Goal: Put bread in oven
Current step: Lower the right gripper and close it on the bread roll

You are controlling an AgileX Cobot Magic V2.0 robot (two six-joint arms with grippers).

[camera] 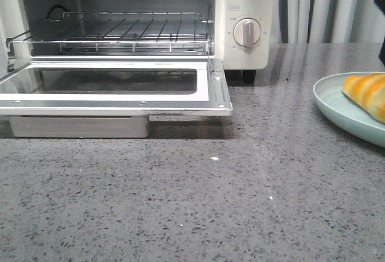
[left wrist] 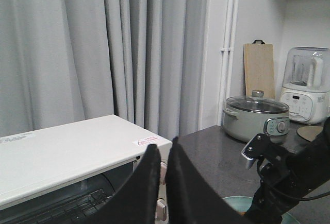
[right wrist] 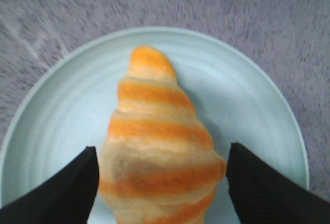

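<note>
The bread (right wrist: 157, 147), golden-orange with pale stripes, lies on a pale green plate (right wrist: 247, 95). My right gripper (right wrist: 162, 147) is open and straddles the bread's thick part, one black finger close on each side. In the front view the bread (camera: 368, 93) and the plate (camera: 337, 108) are at the right edge. The cream-white oven (camera: 246, 9) stands at the back left with its glass door (camera: 114, 84) dropped open and its wire rack (camera: 114, 30) bare. My left gripper (left wrist: 164, 144) is shut and empty, held high above the oven (left wrist: 67, 152).
Two round knobs (camera: 247, 32) are on the oven's right panel. In the left wrist view, my right arm (left wrist: 289, 183) hangs over the plate (left wrist: 234, 203). A lidded pot (left wrist: 255, 116), a wooden board (left wrist: 259, 69) and a blender (left wrist: 305, 85) stand by the far wall. Grey curtains hang behind.
</note>
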